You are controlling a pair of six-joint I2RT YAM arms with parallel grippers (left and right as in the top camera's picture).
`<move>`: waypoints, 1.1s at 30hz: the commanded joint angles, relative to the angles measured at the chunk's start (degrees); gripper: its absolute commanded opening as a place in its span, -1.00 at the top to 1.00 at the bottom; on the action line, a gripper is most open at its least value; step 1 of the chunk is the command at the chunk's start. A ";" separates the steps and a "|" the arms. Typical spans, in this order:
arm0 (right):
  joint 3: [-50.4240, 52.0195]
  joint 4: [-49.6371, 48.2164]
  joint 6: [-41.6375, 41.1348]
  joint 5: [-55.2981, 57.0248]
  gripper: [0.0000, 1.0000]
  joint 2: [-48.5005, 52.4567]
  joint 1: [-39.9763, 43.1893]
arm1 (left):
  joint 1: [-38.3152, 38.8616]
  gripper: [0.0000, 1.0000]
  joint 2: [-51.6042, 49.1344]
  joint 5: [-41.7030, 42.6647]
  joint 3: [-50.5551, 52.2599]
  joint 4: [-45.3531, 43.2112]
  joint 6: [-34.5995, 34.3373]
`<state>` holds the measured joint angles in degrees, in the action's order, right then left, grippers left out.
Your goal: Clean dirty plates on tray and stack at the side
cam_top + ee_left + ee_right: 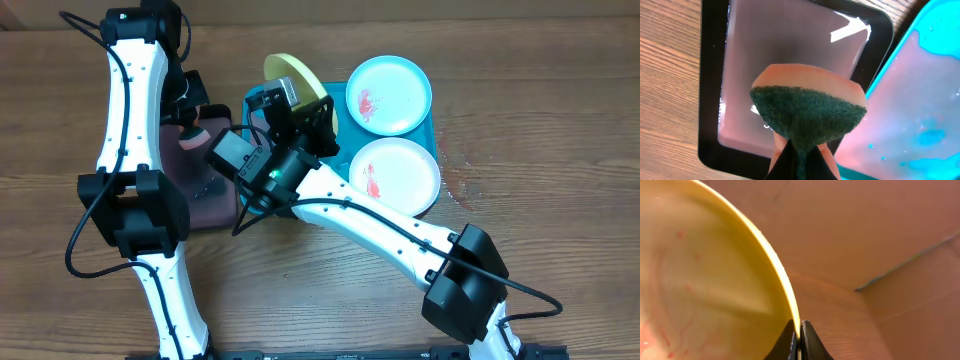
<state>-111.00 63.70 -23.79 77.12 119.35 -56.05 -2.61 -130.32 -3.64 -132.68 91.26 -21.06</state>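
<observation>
The yellow plate (715, 275) is pinched only at its rim by the right gripper (798, 329), so it can be knocked loose by the sponge (807, 112).

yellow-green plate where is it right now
Overhead view: the yellow-green plate is held up tilted by the right end effector, clamped on its rim, over the left end of the tray, just left of the light blue plate.

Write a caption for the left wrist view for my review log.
Left tool pinching a green-faced sponge over the black tray, the turquoise tray rim at right.
</observation>
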 commanded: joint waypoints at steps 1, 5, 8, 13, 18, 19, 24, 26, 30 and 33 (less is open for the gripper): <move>-0.74 -0.13 -1.77 -25.51 0.93 -1.09 3.26 | 0.39 0.92 1.40 0.74 0.24 -0.09 -0.83; -0.70 -0.55 -3.02 -50.12 0.93 -0.81 8.90 | 0.39 0.92 1.40 0.74 0.24 -0.09 -0.81; -0.17 -0.74 -8.72 -62.31 0.93 -0.20 14.25 | 0.39 0.92 1.40 1.09 0.24 -0.50 -0.81; 4.61 -4.94 -10.99 -76.46 0.93 1.25 21.79 | 0.81 0.92 1.40 2.69 0.24 -1.62 -0.79; 11.69 -11.93 -11.02 -85.57 0.93 1.29 25.16 | 1.38 0.92 1.40 2.69 0.24 -2.23 -0.81; 13.29 -13.62 -11.15 -86.51 0.93 1.29 25.33 | 1.42 0.92 1.40 2.69 0.24 -2.27 -0.81; 17.75 -17.59 -14.12 -86.16 0.93 1.29 25.16 | 1.99 0.92 1.40 2.67 0.24 -2.54 -0.81; 19.93 -19.82 -16.09 -86.18 0.93 1.33 25.16 | 2.40 0.92 1.40 2.67 0.24 -2.84 -0.81; 22.86 -22.77 -17.33 -86.16 0.76 1.33 25.16 | 3.04 0.92 1.40 2.67 0.24 -2.86 -0.81; 23.04 -23.17 -14.67 -86.23 0.37 1.33 25.16 | 3.13 0.92 1.40 2.67 0.24 -3.02 -0.81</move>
<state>-88.27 41.36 -39.46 -8.47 120.81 -30.83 -0.05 -130.32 -1.67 -132.68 88.49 -21.06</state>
